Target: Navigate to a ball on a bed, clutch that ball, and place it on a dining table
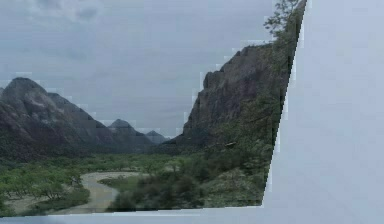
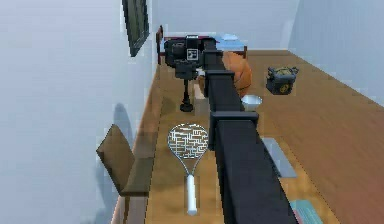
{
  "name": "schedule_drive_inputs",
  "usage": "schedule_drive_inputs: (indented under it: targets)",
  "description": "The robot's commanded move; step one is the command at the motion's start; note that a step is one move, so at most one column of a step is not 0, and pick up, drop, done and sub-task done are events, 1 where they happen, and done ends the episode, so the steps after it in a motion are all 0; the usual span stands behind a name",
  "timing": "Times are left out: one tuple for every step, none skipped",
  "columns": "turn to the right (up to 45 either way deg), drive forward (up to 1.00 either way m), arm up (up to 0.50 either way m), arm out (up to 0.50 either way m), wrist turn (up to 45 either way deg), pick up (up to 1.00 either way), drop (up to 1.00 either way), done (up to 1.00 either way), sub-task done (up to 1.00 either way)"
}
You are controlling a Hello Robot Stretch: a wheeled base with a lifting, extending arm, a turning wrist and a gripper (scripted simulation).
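Orange round ball point(image 2: 238, 70) at the arm side view's upper middle, just right of the dark square arm bar point(image 2: 240, 160), black gripper point(image 2: 186, 98) left of that bar against a brown wooden tabletop point(image 2: 165, 192), we cannot tell whether it holds anything, mesh-headed racket point(image 2: 188, 148) lying lower in the frame.

Ahead of you, count one landscape painting point(image 1: 130, 110). Out to the arm side you have one dark-framed picture point(image 2: 135, 25) on the wall, one chair point(image 2: 118, 160) and one counter point(image 2: 165, 200). Of sports gear there are two pieces: one racket point(image 2: 188, 145) and one orange ball point(image 2: 238, 70). Add one small pale bowl-like thing point(image 2: 252, 101), one flat grey sheet point(image 2: 280, 158) and one dark boxy thing point(image 2: 283, 80). You also see one arm point(image 2: 235, 150) with one end effector point(image 2: 186, 95).
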Motion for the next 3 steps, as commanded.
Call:
schedule_drive_inputs:
  targets:
    - [0.0,0.00,-0.14,0.00,0.0,0.00,0.00,0.00,0.00]
    - [0.0,0.00,-0.32,0.00,0.0,0.00,0.00,0.00,0.00]
    - [0.0,0.00,0.00,0.00,0.0,0.00,1.00,0.00,0.00]
